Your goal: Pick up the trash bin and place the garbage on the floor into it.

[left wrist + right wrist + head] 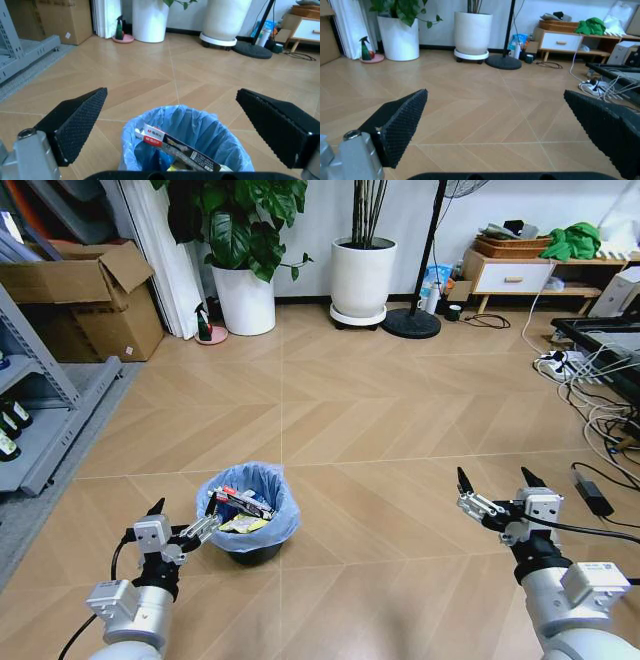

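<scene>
The trash bin (250, 525), small and dark with a crinkly light-blue bag, stands on the wooden floor just ahead of me on the left. Garbage (241, 508) lies inside it: a long red-and-white wrapper, a yellow wrapper and other scraps. My left gripper (184, 517) is open right beside the bin's near-left rim, not holding it. In the left wrist view the bin (200, 131) sits below and between the open left gripper (171, 93), with the long wrapper (175, 145) sticking up. My right gripper (497, 480) hovers open over bare floor to the right, as the right wrist view also shows (495, 93).
Two white plant pots (245, 298) (362, 275) and a green spray bottle (204, 323) stand at the far wall. Cardboard boxes (95, 300) and a grey shelf (45, 415) are on the left. Cables and a power strip (585, 385) lie at the right.
</scene>
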Available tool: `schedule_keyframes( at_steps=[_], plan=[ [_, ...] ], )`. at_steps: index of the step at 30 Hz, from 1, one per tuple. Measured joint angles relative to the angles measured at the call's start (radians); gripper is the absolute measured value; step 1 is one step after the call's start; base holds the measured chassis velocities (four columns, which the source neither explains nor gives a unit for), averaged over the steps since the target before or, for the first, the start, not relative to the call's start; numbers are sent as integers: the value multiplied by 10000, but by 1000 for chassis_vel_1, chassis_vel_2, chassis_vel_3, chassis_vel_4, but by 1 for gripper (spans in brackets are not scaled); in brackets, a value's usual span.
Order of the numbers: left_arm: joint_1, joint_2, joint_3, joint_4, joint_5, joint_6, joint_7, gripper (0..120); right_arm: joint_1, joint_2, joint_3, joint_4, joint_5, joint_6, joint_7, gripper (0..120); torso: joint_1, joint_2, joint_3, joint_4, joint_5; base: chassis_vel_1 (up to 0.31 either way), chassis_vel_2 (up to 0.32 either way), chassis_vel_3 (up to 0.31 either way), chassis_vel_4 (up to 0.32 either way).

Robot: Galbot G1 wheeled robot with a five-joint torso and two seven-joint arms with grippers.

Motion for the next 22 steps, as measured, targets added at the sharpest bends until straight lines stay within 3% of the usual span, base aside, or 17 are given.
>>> schedule_keyframes(
  at_steps=[22],
  plan=[
    [0,0,0,0,0,0,0,100,0,0,1,0,0,0,0,100,0,0,0,0,0,0,0,0,0]
  ],
)
